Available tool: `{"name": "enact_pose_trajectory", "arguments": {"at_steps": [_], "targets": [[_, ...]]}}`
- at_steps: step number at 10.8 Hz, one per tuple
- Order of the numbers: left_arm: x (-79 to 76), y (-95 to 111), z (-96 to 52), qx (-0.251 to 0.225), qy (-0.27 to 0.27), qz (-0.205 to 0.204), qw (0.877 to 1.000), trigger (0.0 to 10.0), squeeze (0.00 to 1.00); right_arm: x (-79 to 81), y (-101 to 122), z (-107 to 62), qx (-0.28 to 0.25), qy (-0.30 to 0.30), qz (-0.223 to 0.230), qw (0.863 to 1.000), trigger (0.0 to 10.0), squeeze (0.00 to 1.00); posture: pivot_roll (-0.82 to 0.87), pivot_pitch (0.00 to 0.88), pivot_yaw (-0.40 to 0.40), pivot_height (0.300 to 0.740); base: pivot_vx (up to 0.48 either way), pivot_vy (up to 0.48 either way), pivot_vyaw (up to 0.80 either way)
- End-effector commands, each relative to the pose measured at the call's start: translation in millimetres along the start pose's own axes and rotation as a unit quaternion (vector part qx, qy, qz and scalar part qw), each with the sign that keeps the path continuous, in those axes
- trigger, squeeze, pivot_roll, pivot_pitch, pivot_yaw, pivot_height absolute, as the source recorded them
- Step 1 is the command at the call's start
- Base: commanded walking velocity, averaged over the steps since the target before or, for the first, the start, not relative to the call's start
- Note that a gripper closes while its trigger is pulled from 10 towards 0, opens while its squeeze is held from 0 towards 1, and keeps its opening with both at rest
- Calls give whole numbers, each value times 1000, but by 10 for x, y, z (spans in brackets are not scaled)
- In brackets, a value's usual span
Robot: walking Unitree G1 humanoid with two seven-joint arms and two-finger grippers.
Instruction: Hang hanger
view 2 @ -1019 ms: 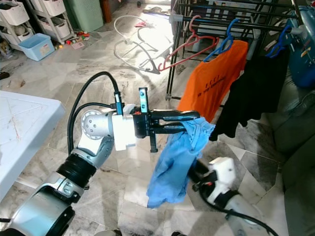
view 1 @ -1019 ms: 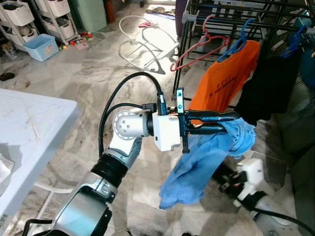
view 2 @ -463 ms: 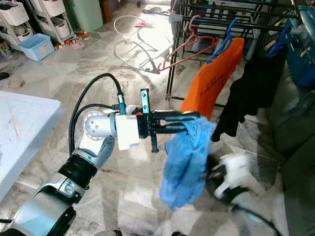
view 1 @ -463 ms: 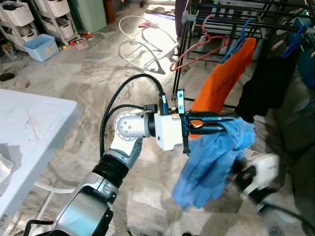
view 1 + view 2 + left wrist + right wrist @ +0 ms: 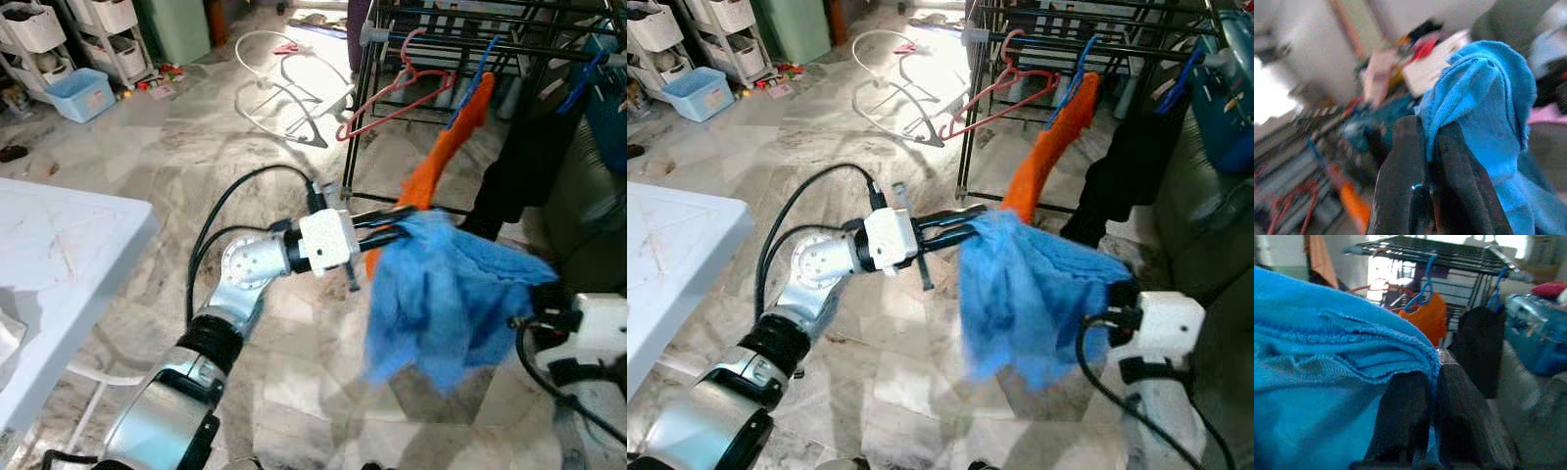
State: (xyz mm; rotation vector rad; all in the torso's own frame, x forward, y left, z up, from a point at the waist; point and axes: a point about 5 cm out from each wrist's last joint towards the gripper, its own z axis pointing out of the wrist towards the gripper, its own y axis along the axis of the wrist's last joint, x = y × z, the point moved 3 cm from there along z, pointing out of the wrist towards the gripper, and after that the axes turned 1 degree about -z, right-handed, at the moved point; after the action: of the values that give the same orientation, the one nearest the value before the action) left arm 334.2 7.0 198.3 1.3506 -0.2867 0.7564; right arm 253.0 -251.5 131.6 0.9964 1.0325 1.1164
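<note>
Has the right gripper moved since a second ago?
Yes. The right gripper has come up from low beside the hanging blue cloth and now pinches its right edge.

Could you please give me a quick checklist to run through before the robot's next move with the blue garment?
1. Left gripper shut on the blue garment: ok.
2. Right gripper shut on the garment's other edge: ok.
3. Garment spread between the two grippers, off the floor: ok.
4. Free hanger available: the red hanger hangs bare on the drying rack: ok.
5. Hanger inside the blue garment: cannot tell.
6. Open rail space beside the orange shirt: cannot tell.
</note>
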Motion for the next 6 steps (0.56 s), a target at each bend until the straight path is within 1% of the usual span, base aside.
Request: {"name": "enact_pose_trajectory", "arguments": {"at_steps": [1,2,4,5,6], "targets": [[20,-183,-84,50,39,-29,998,10000,0,-77,122,-44,-26,-32,-13,999,0,0,85,158,-2,740,0,0,0],[46,-301,-115,83,74,-59,992,10000,0,-91,157,-71,-32,-45,-21,998,0,0,85,158,-2,740,0,0,0],[105,-471,-155,133,140,-95,977,10000,0,-71,202,-104,-37,-52,-23,998,0,0,79,163,-11,740,0,0,0],[144,-591,-190,169,192,-120,959,10000,0,-28,206,-123,-35,-53,-26,998,0,0,76,162,-18,740,0,0,0],[149,-661,-210,186,218,-145,947,10000,0,26,200,-134,-32,-50,-24,998,0,0,74,160,-22,740,0,0,0]]}}
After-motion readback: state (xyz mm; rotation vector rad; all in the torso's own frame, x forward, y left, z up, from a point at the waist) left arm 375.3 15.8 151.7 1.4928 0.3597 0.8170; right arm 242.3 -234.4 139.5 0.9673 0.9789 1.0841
